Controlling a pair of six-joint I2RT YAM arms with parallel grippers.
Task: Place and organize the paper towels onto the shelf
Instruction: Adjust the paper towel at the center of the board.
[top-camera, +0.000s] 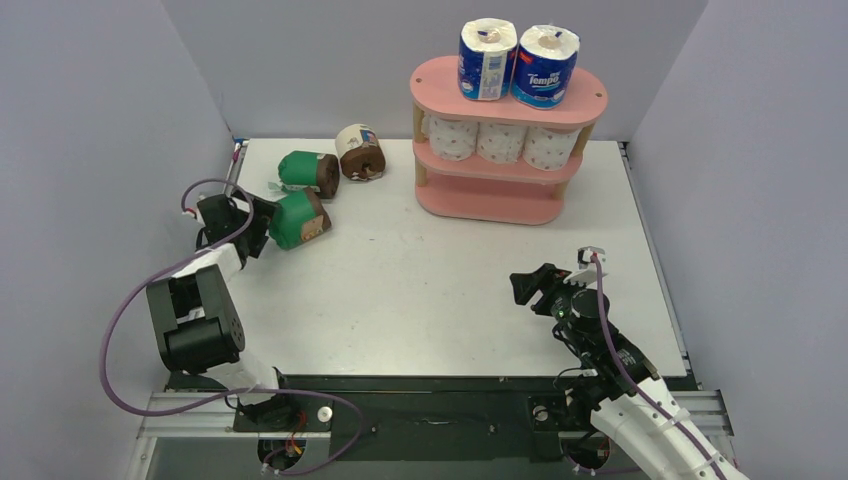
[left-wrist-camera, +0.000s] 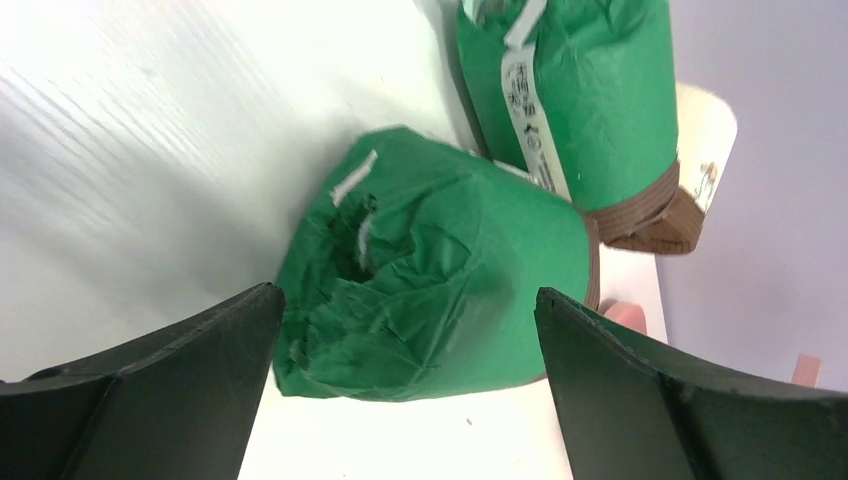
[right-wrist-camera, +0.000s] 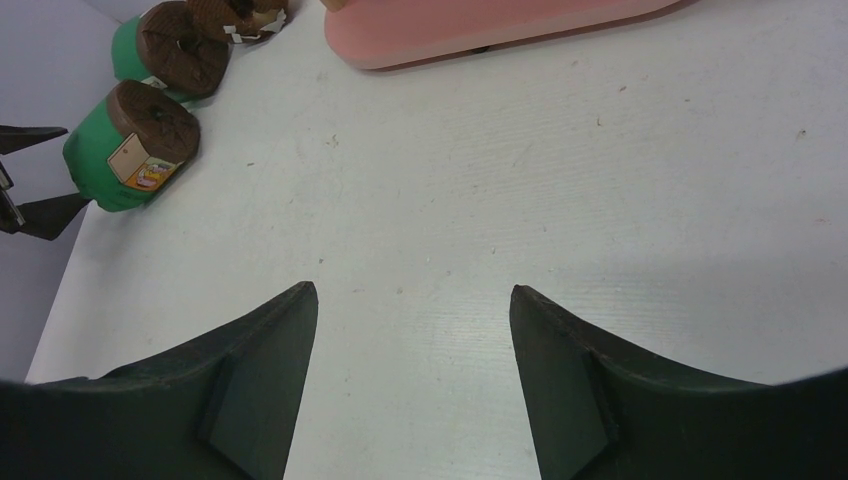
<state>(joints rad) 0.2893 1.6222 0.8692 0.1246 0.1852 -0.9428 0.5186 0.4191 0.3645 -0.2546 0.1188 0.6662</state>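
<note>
Top view: the shelf (top-camera: 440, 78) holds five rolls, and three lie far left on the bench (top-camera: 420, 285). Left wrist view: the left pincer (left-wrist-camera: 408, 292) gapes empty at the nearest green roll (left-wrist-camera: 430, 270); pickup likely needs advancing, then closing. Right wrist view: the right pincer (right-wrist-camera: 413, 290) is partly open and empty.

Right wrist: top edge is cutting off the shelf (right-wrist-camera: 480, 35), only its lowest board showing. Left wrist: far green roll (left-wrist-camera: 600, 100) is hiding most of the cream-wrapped roll (left-wrist-camera: 706, 140); the green roll's label (left-wrist-camera: 527, 110) print is too small to read.
</note>
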